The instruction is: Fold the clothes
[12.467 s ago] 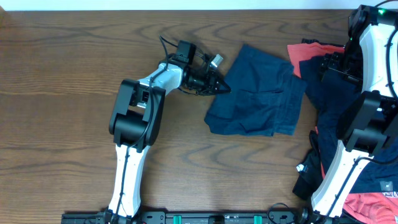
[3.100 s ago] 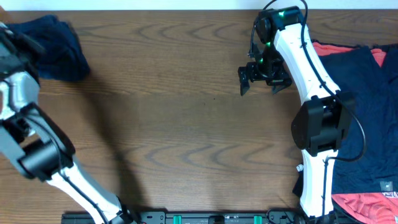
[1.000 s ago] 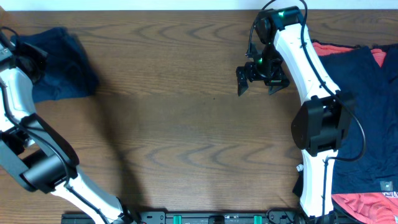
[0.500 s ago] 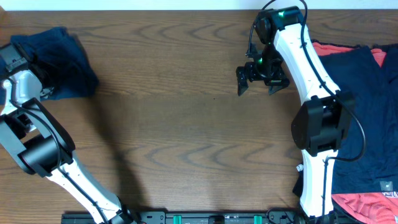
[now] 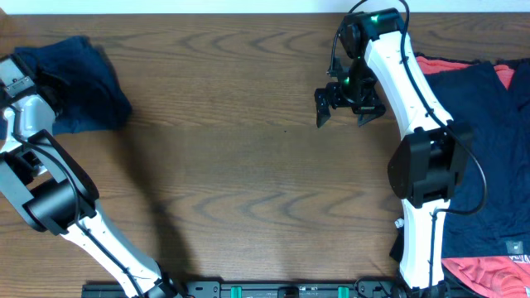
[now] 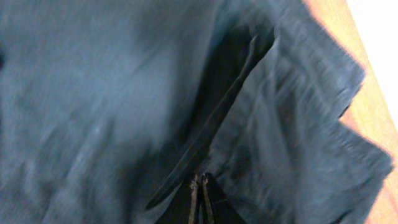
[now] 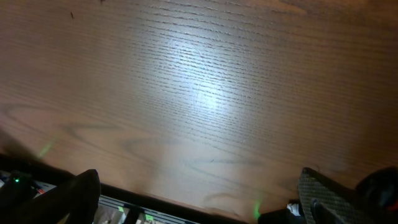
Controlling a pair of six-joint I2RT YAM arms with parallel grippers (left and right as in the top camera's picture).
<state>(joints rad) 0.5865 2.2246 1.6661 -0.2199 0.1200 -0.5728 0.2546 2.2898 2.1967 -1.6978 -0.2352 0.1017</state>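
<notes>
The left gripper (image 6: 199, 186) is pressed together, its tips against a dark fold of the rumpled dark navy fabric garment (image 5: 83, 83). The garment fills the wrist view, and whether any cloth is pinched between the tips cannot be told. It lies directly under and ahead of that gripper, on the brown wood-grain table (image 5: 232, 165). The right gripper (image 5: 341, 116) hangs with its jaws wide apart and nothing between them, over bare wood. Off to its right, past its own arm, lies a loose heap of navy and coral-red fabric clothes (image 5: 489, 124), well apart from the gripper.
</notes>
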